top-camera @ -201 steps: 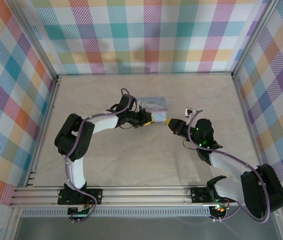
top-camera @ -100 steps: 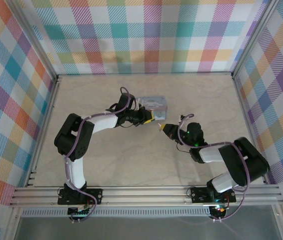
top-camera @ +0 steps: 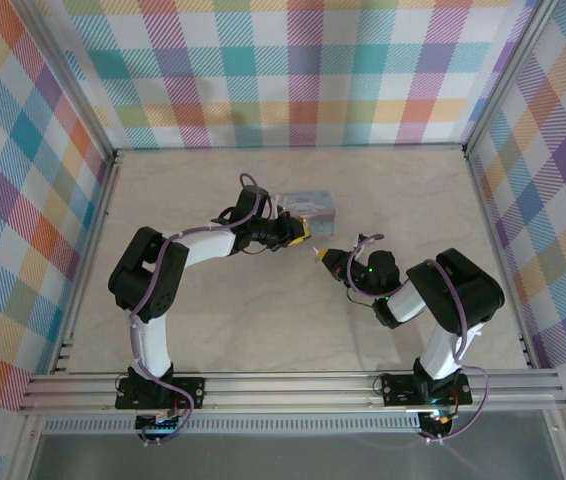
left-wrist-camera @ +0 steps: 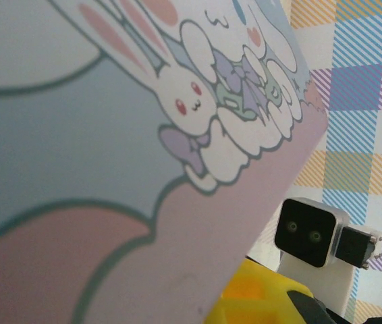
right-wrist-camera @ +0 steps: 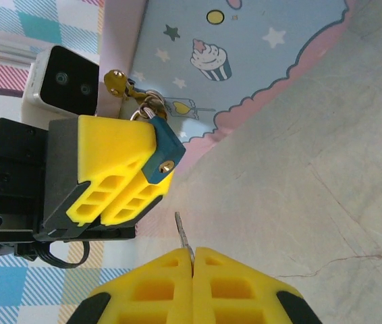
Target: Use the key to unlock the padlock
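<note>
- The right gripper (right-wrist-camera: 192,260) has its 2 yellow fingers pressed together on the key (right-wrist-camera: 181,233). They pinch its head, so only the thin blade sticks out past the tips.
- The blade points toward the padlock (right-wrist-camera: 162,155), which the left gripper (right-wrist-camera: 152,170) clamps by its blue body just beside the tin (right-wrist-camera: 258,54). The brass keyhole (right-wrist-camera: 168,165) faces the key, and the blade tip is near it but not touching.
- The blade sits off to one side of the keyhole, so a straight push would likely hit the lock face and skid off.
- The pinch on the key is narrow, so any side load at the keyhole could swivel the key between the fingers or pull it free.
- The shackle seems to pass through a brass hasp (right-wrist-camera: 117,82) on the tin, though that spot is small and partly hidden. A hard shove could twist the lock in the left fingers or drag the tin.
- The table (right-wrist-camera: 312,202) is pale, smooth and marbled, and probably offers little friction to stop the tin sliding.
- Plaid walls (top-camera: 293,70) in an aluminium frame close in 3 sides.
</note>
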Action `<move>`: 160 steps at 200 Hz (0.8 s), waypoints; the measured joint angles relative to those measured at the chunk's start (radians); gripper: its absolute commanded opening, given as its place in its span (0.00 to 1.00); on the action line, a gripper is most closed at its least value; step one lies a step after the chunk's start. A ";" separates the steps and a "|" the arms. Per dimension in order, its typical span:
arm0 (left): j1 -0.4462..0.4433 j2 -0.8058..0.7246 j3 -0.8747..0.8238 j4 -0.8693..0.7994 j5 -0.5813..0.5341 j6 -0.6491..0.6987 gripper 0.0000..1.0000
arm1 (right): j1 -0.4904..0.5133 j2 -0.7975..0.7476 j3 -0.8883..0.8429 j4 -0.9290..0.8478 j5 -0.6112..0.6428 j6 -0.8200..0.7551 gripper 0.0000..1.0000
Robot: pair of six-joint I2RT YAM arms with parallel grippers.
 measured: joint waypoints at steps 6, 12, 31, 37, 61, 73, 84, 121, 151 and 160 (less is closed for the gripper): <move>0.000 0.000 -0.002 0.000 0.001 -0.001 0.11 | 0.002 0.003 0.002 0.006 0.000 0.002 0.00; 0.000 0.000 -0.003 0.001 0.003 -0.003 0.11 | 0.003 0.005 0.004 0.009 0.000 0.003 0.00; 0.000 0.000 -0.009 0.009 0.006 -0.010 0.11 | 0.009 0.023 0.021 0.022 0.000 0.006 0.00; 0.000 0.000 -0.011 0.013 0.007 -0.011 0.11 | 0.009 0.029 0.026 0.026 0.000 0.006 0.00; 0.000 0.000 -0.013 0.022 0.006 -0.015 0.11 | 0.013 0.043 0.044 0.028 0.003 0.008 0.00; 0.000 0.000 -0.013 0.022 0.006 -0.015 0.11 | 0.015 0.054 0.053 0.028 0.003 0.013 0.00; 0.000 0.000 -0.013 0.023 0.006 -0.015 0.11 | 0.016 0.061 0.056 0.029 0.004 0.017 0.00; 0.000 0.000 -0.015 0.023 0.008 -0.017 0.11 | 0.021 0.068 0.062 0.029 0.012 0.024 0.00; 0.000 0.000 -0.023 0.032 0.009 -0.018 0.11 | 0.021 0.069 0.071 0.029 0.017 0.025 0.00; 0.000 0.000 -0.027 0.039 0.011 -0.019 0.11 | 0.021 0.071 0.074 0.029 0.021 0.026 0.00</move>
